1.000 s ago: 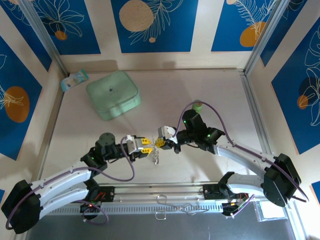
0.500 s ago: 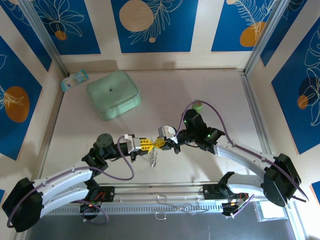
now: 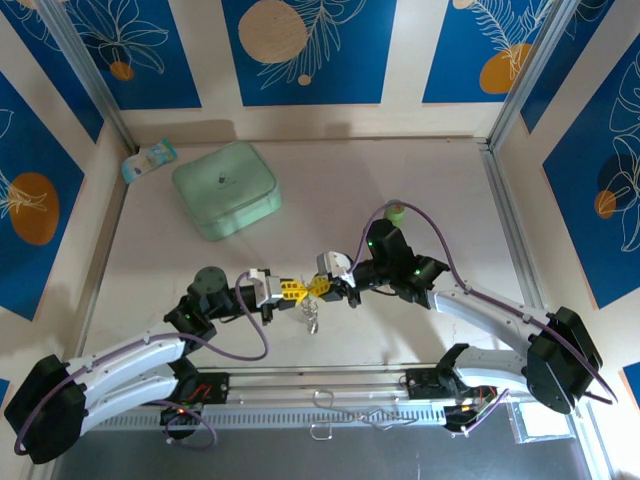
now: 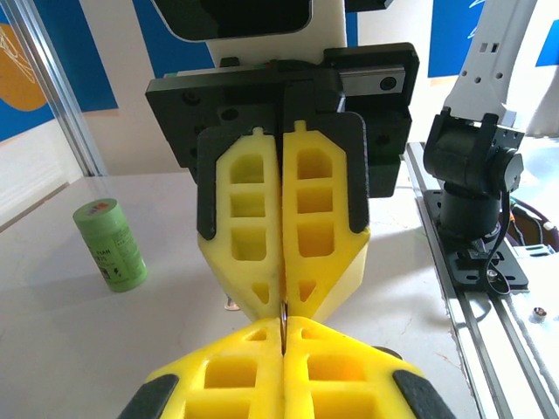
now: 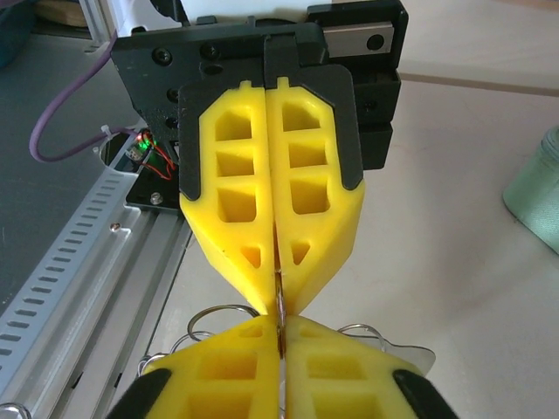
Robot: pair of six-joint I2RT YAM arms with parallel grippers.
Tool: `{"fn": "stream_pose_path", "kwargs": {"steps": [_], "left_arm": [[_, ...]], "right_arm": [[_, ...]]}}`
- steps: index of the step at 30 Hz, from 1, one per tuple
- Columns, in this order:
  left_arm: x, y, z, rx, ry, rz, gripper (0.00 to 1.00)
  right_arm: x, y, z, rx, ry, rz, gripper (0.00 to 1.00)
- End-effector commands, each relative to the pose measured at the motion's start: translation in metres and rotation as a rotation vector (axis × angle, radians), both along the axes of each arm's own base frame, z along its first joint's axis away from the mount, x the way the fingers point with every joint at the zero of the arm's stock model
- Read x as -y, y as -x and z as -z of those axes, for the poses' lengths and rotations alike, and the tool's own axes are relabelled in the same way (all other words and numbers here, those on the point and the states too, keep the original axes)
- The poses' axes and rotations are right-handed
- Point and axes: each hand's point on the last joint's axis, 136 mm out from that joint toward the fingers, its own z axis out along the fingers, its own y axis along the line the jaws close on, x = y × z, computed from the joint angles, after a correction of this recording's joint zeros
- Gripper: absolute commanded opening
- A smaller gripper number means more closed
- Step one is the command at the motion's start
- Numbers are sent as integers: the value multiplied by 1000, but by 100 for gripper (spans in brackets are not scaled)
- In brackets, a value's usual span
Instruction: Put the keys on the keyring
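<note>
Left claw (image 3: 293,292) and right claw (image 3: 320,287) tip to tip above the middle of the tabletop (image 3: 440,190), toward its near edge. Yellow fingers (image 4: 229,377) of the left pressed tight together, pinching a thin metal sliver of the keyring (image 3: 311,318); those of the right likewise pressed together on the same sliver from the opposite side. Rest of the keyring dangling below the meeting point, silvery loops hanging loose. Behind the right arm, an upright green cylinder (image 3: 396,212); far back left, a mint-green square box (image 3: 226,188), well apart from both claws.
</note>
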Motion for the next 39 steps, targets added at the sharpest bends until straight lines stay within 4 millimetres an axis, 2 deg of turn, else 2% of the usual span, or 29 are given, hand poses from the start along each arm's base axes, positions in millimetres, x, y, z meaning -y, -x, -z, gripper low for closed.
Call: {"fn": "stream_pose_path", "kwargs": {"steps": [1,4,18,21,25,27,28,29,31,35,39], "left_arm": [[-1,-1,0,30,-20,-6,0],[-2,-2,1,48,-34,-15,0],[0,-5,-1,56,-37,-18,0],[0,-4,-2,56,-34,-15,0],[0,-4,-3,54,-31,-13,0],[0,-5,-3,53,-30,-21,0],[-1,-6,-1,51,-33,-27,2],[-2,-8,1,49,-37,-45,12],[-4,-10,9,47,-50,-61,17],[-4,-8,20,26,-67,-54,18],[-1,-7,19,21,-55,-35,15]], "right_arm": [[3,-2,1,31,4,19,18],[7,-5,12,36,53,36,21],[-2,1,12,62,72,2,20],[-4,0,9,72,62,5,14],[-4,-2,9,76,67,9,0],[-4,-1,9,74,66,5,0],[-4,-1,9,71,62,3,0],[-4,-1,9,66,58,1,0],[-3,-1,10,60,53,2,0],[-3,-1,9,56,51,1,0],[-3,-1,8,53,49,-2,0]]}}
